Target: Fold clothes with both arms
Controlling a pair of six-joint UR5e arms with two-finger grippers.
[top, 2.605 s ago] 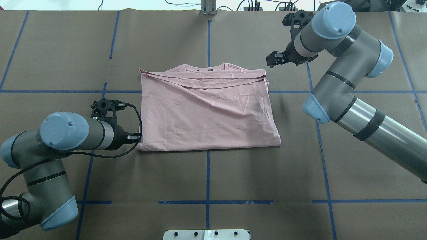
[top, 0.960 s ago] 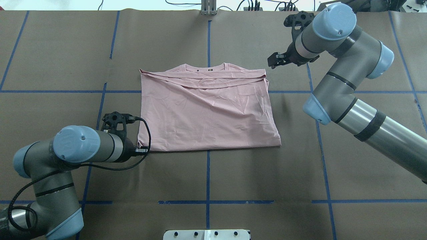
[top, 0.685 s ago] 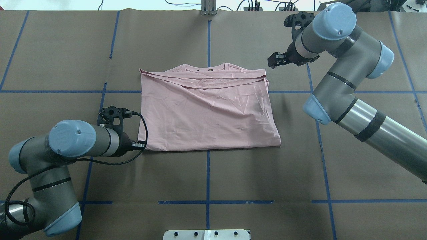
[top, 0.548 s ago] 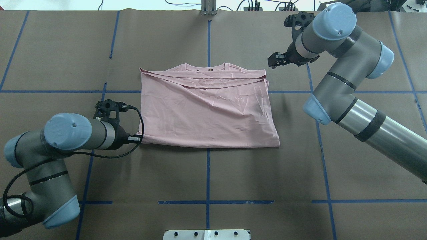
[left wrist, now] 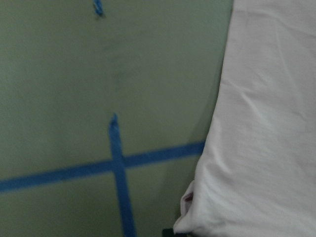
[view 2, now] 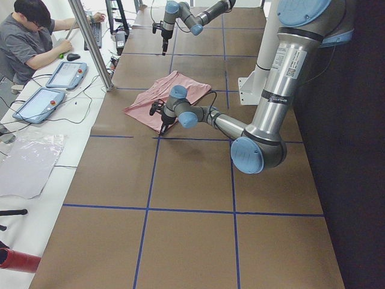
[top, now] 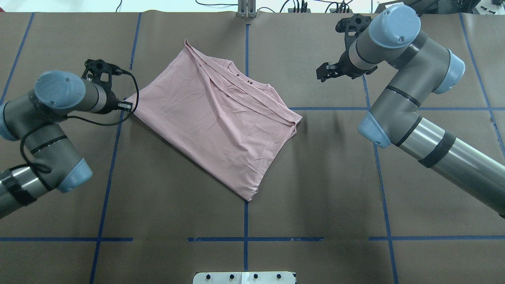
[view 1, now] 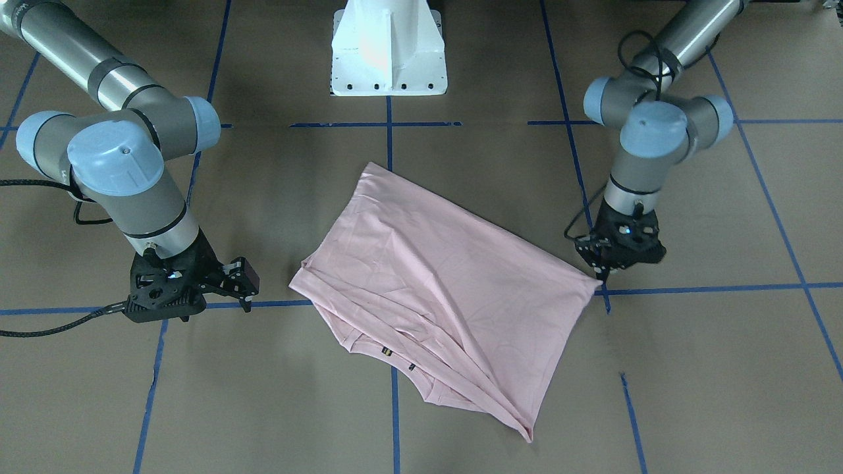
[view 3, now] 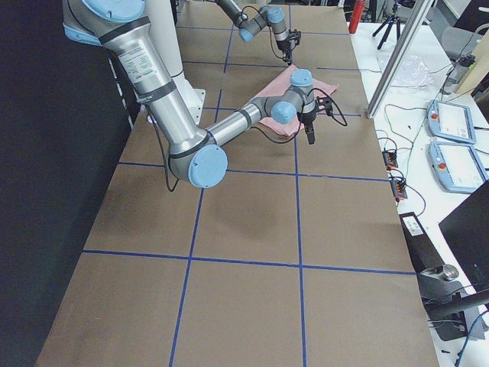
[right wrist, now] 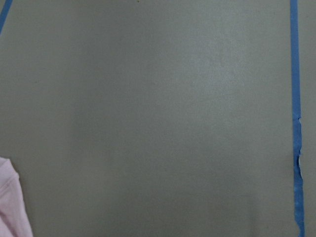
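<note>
The pale pink T-shirt (top: 213, 122) lies flat on the brown table cover, folded and turned at an angle. Its collar (top: 244, 81) points to the far right, and the print is hidden. My left gripper (top: 129, 105) is shut on the shirt's left corner, low at the table. The front view shows it (view 1: 600, 276) at that corner of the shirt (view 1: 435, 283). The left wrist view shows the shirt's edge (left wrist: 266, 123) and pinched corner. My right gripper (top: 324, 73) is open and empty, hanging above the table to the right of the shirt. It also shows in the front view (view 1: 242, 282).
The white pedestal base (view 1: 388, 46) stands at the robot's side. Blue tape lines (top: 245, 221) cross the brown cover. A metal post (top: 246, 8) stands at the far edge. In the left side view an operator (view 2: 30, 42) sits at a bench with tablets.
My left gripper has moved away from the robot and to the left with the shirt's corner in it. The shirt has swung clockwise in the overhead view. The right arm has not moved.
</note>
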